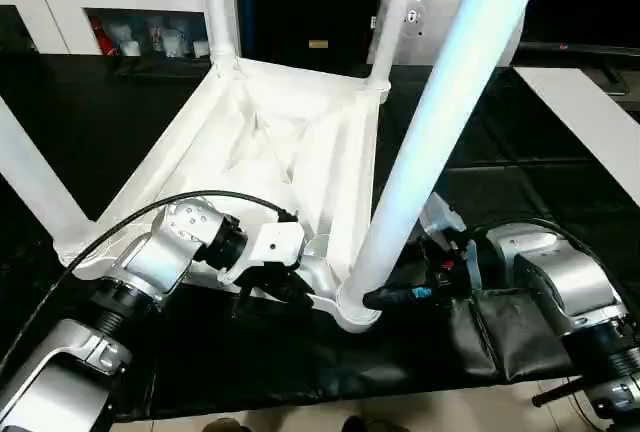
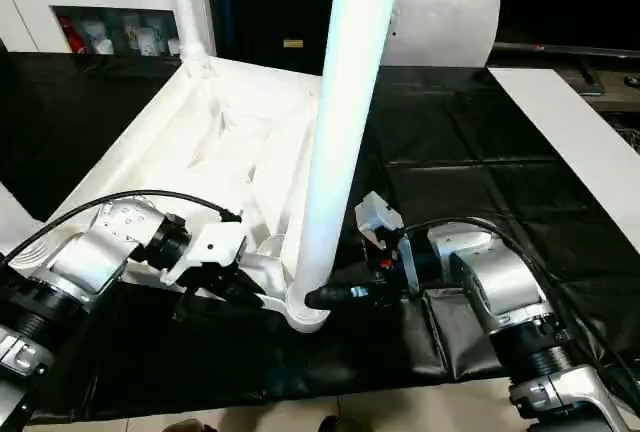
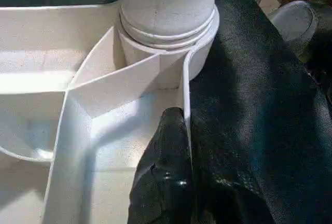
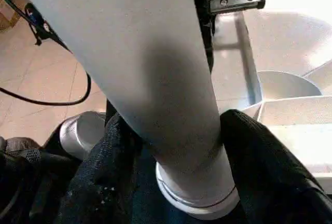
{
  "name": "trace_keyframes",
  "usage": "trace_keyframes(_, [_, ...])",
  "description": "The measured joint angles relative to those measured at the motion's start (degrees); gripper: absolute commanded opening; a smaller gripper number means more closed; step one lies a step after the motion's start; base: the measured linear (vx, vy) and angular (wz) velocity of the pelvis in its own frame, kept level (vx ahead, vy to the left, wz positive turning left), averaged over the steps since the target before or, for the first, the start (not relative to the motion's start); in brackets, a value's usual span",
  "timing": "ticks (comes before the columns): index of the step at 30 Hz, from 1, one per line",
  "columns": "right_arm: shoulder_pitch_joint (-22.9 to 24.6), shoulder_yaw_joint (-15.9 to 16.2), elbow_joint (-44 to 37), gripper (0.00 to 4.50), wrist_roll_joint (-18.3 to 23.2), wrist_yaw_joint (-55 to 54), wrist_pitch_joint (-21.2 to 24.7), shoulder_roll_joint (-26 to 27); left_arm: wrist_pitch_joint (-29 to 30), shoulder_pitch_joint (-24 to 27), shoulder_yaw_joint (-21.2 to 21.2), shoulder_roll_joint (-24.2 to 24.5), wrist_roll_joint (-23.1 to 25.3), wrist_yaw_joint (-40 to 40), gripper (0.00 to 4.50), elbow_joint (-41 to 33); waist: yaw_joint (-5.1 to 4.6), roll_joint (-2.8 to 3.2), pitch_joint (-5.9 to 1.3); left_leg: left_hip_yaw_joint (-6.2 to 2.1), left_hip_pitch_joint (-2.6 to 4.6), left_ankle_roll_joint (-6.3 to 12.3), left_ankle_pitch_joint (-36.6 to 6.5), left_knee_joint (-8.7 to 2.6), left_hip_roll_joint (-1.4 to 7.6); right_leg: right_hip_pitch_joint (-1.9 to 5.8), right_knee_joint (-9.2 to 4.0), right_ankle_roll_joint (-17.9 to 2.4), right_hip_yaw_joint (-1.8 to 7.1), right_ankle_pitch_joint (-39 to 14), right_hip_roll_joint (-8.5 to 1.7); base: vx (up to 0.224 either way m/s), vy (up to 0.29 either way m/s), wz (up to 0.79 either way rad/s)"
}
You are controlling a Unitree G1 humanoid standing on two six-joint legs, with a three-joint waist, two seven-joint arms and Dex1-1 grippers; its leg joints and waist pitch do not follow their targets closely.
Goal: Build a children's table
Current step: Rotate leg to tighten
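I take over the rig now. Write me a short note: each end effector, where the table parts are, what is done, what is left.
Left end effector: shut on the table top's edge wall, next to the near corner socket.
Right end effector: one finger on each side of the near leg, low by its base.
Table top: upside down on the black cloth.
Done: four legs stand in the corner sockets.
Left: check the near leg is fully seated, then turn the table upright.

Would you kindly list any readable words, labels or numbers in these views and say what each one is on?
None can be read.
Small yellowish tag on the dark panel behind the table top: too small.
Packages in the white cabinet: print blurred.
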Motion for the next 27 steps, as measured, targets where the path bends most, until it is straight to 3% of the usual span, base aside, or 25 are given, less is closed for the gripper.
trace_keyframes(4, [0.66, -0.43, -1.86, 2.11, 1.51, -2.0, 3.74, 0.44, 1.87, 0.01, 0.35, -0.11, -0.76, -0.33, 0.0, -0.15, -0.04, -0.01, 0.01, 0.01, 0.0, 0.0, 0.0, -0.01, 0.01, -0.01, 0.0, 0.01, 0.0, -0.01, 0.01, 0.0, 0.0, 0.0])
trace_keyframes(9, [3.22, -3.51, -4.8, 2.06, 1.77, -9.02, 6.85, 3.53, 8.27, 0.09, 1.94, -0.7, -0.68, 2.71, 0.0, -0.84, -0.51, 0.0, 0.01, 0.01, 0.14, -0.07, 0.04, -0.01, 0.02, 0.06, 0.02, 0.01, 0.01, -0.01, 0.02, 0.0, 0.0, 0.0])
trace_keyframes(15, [3.9, -10.2, -4.95, 2.01, -2.94, -33.15, 8.58, 14.59, 19.53, -0.53, 6.04, -6.74, 2.94, 18.11, 0.0, -0.87, -4.18, -0.07, 0.1, -0.05, -0.01, -0.19, 0.12, 0.13, -0.01, 0.01, -0.35, 0.06, -0.15, -0.04, 0.02, 0.0, 0.0, 0.0])
trace_keyframes(19, [3.33, -13.85, -5.57, 1.99, -7.35, -51.31, 9.39, 23.94, 25.93, -0.97, 8.69, -13.26, 4.26, 29.29, 0.0, -0.72, -5.46, -0.07, 0.12, -0.2, -0.05, -0.19, 0.11, 0.13, -0.01, -0.13, -0.45, 0.06, -0.27, -0.04, 0.06, 0.0, 0.0, 0.0])
trace_keyframes(21, [2.69, -14.66, -5.58, 1.99, -9.22, -58.81, 9.13, 27.71, 27.57, -1.21, 9.56, -15.69, 4.68, 33.57, 0.0, -0.71, -5.75, -0.05, 0.13, -0.23, -0.07, -0.19, 0.11, 0.09, -0.02, -0.3, -0.45, 0.06, -0.27, -0.03, 0.07, 0.0, 0.0, 0.0])
trace_keyframes(22, [2.61, -14.69, -5.6, 2.32, -9.98, -61.55, 8.39, 28.74, 28.22, -1.44, 9.68, -16.68, 4.77, 35.13, 0.0, -0.71, -5.73, -0.05, 0.14, -0.25, -0.13, -0.19, 0.11, 0.04, -0.03, -0.36, -0.46, 0.06, -0.26, -0.03, 0.07, 0.0, 0.0, 0.0])
trace_keyframes(23, [2.61, -14.66, -5.6, 2.32, -10.52, -62.94, 7.69, 29.27, 28.62, -1.61, 9.75, -17.23, 4.9, 35.95, 0.0, -0.71, -5.69, -0.02, 0.15, -0.24, -0.2, -0.15, 0.08, 0.02, -0.04, -0.38, -0.45, 0.06, -0.22, -0.03, 0.07, 0.0, 0.0, 0.0])
trace_keyframes(24, [2.62, -14.47, -5.6, 2.64, -11.3, -63.77, 6.83, 29.46, 28.78, -1.82, 9.79, -17.69, 5.04, 36.5, 0.0, -0.72, -5.61, 0.06, 0.19, -0.23, -0.26, -0.09, 0.03, -0.03, -0.07, -0.42, -0.44, 0.05, -0.18, -0.02, 0.07, 0.0, 0.0, 0.0])
trace_keyframes(27, [2.69, -14.17, -5.55, 2.77, -11.8, -64.26, 5.5, 29.83, 28.8, -2.09, 9.74, -17.94, 5.19, 36.65, 0.0, -0.86, -5.33, 0.09, 0.21, -0.18, -0.43, -0.04, -0.01, -0.23, -0.13, -0.63, -0.31, 0.0, -0.07, 0.02, 0.07, 0.0, 0.0, 0.0])
